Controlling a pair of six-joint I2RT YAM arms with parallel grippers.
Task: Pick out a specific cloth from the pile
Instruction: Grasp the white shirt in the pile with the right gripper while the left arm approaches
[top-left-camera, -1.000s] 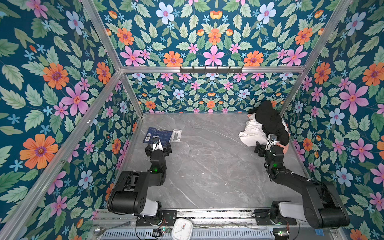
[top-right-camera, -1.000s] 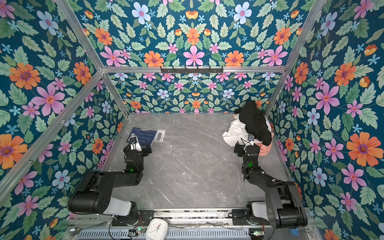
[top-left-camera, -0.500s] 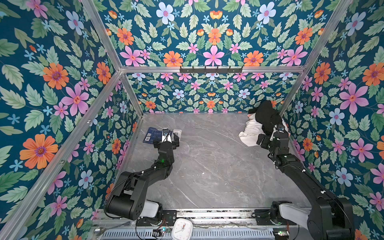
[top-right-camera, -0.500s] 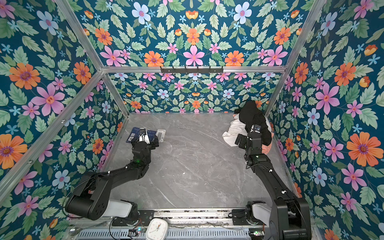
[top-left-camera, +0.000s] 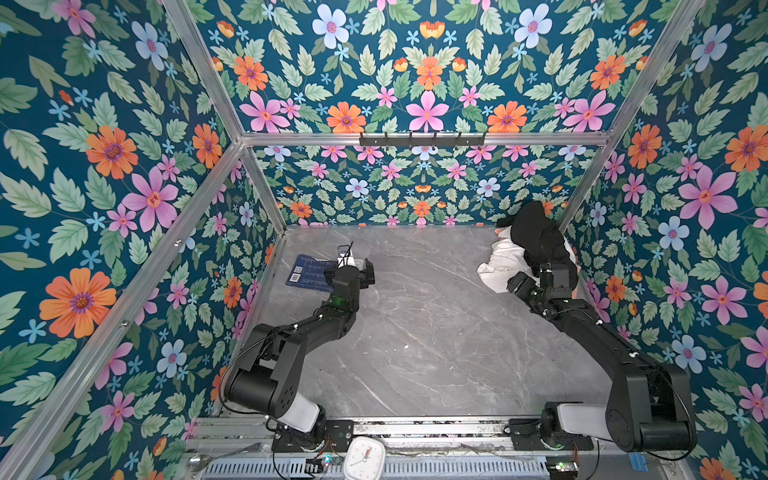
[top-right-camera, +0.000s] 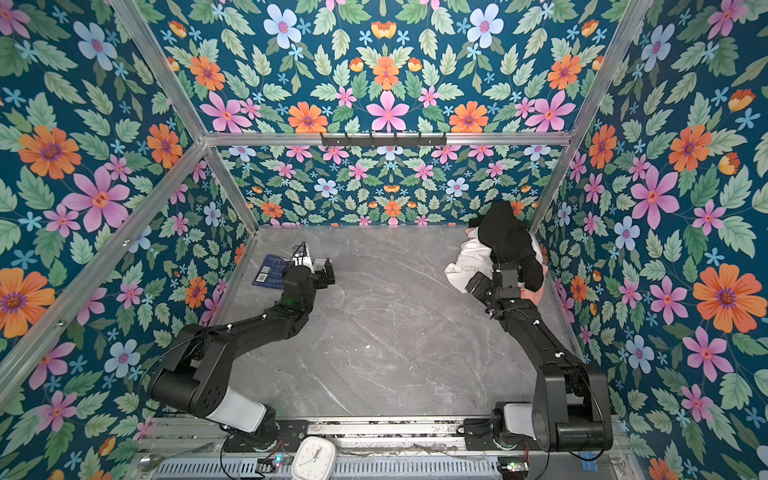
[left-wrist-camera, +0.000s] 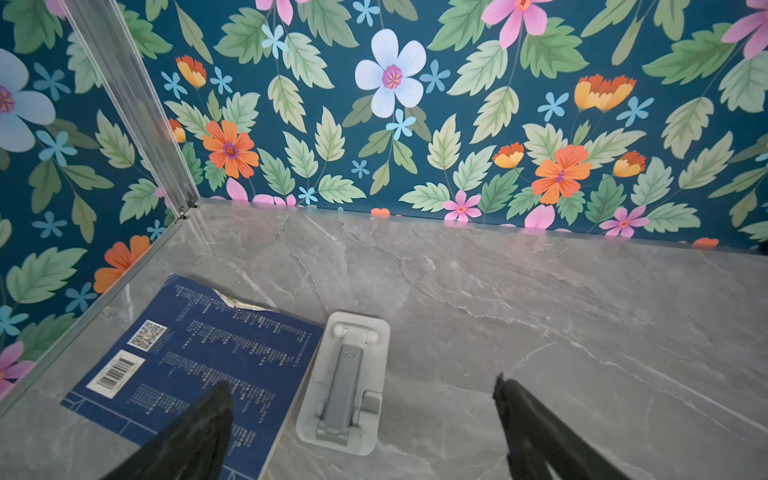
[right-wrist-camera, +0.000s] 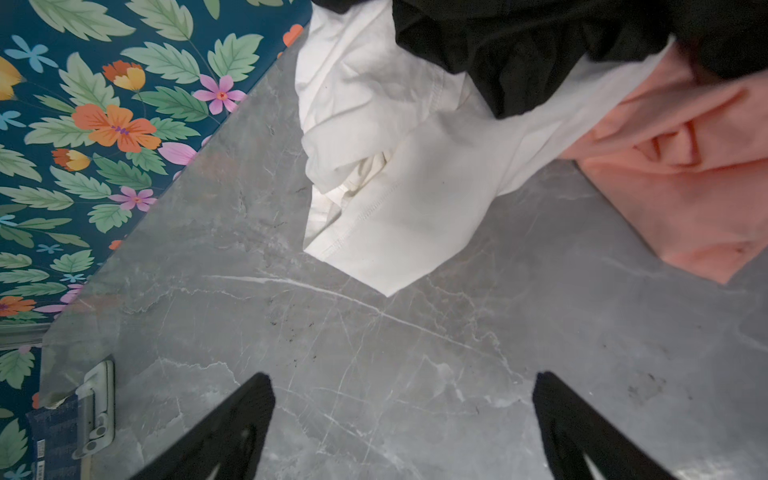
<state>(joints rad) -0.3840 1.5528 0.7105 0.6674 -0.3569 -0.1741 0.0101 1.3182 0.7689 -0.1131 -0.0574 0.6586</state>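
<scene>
Right claw (right-wrist-camera: 403, 378) gapes empty near the cloth (right-wrist-camera: 395, 199), soft, light, part-pinned under black garment (right-wrist-camera: 519, 45); best pinched at free hemmed corner.

The robot has two black arms. The left arm (top-left-camera: 307, 328) bends at the elbow and reaches forward, leaning a bit toward the middle. At its tip the left gripper (top-left-camera: 361, 274) is spread wide. In the left wrist view its two black fingers (left-wrist-camera: 199, 428) stand far apart and hold nothing. The right arm (top-left-camera: 602, 336) bends sharply at the elbow, its forearm reaching forward and left to the pile. Its wrist tips down. The right gripper (top-left-camera: 536, 282) is spread wide too, and in the right wrist view nothing is pinched in it.
</scene>
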